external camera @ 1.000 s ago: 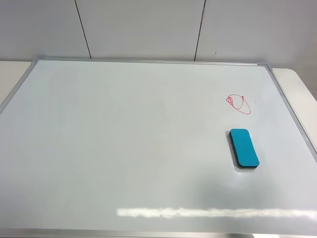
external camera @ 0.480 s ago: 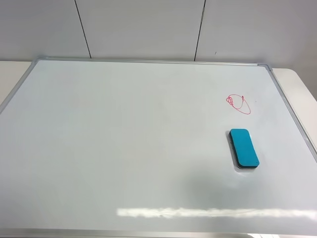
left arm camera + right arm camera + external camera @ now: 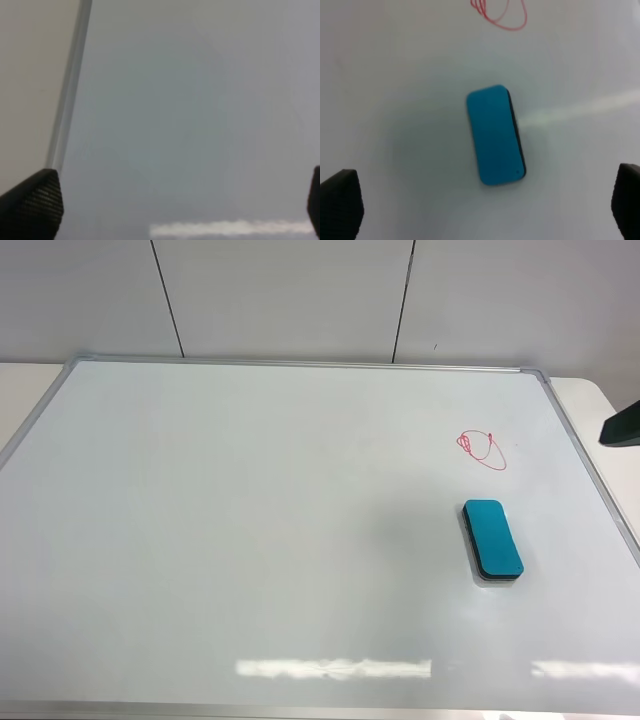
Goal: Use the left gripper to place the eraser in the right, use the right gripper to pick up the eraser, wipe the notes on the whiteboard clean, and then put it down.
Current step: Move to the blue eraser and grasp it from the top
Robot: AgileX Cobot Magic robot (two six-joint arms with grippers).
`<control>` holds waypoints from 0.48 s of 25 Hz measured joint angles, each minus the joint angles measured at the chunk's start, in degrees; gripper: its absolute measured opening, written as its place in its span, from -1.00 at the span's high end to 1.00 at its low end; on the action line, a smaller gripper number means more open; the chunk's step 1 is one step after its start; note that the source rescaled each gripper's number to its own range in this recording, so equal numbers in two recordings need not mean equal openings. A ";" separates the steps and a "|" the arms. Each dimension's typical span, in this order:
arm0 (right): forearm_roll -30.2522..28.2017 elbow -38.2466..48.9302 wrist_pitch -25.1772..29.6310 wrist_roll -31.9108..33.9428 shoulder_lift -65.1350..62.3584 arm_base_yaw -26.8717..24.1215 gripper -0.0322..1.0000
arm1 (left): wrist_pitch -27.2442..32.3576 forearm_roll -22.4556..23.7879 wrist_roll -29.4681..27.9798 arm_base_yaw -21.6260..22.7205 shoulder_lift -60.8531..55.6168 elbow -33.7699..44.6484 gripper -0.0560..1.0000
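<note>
Status: the eraser, a rounded-rectangle block with a bright teal-blue top and a thin dark felt base, lies flat on the right-hand part of the whiteboard, near the notes but clear of them. Its placement on the right side therefore appears complete. Pick-up, wiping and set-down remain: the notes, a looped red marker outline, are intact and nothing grips the eraser.

Right gripper: jaws spread wide and empty, positioned to the right of the eraser, which sits between the two dark fingertips in the wrist view. A dark part at the right edge of the high view is probably this arm.

Left gripper: jaws spread wide and empty, facing bare board beside the frame.

Materials: the whiteboard is a large glossy white panel that reflects overhead light in streaks. It has a thin silver metal frame and rounded corners, and it rests on a pale bench. The fingertip pads show a knurled black texture.
</note>
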 joint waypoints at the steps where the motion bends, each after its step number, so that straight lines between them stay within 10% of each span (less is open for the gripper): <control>1: -0.21 -0.05 -0.53 0.05 2.51 0.00 -1.00 | 0.00 0.00 0.00 0.00 0.00 0.00 -0.99; 12: -6.42 -0.06 -9.34 3.81 26.99 8.89 -1.00 | 0.00 0.00 0.05 0.00 0.00 0.00 -0.99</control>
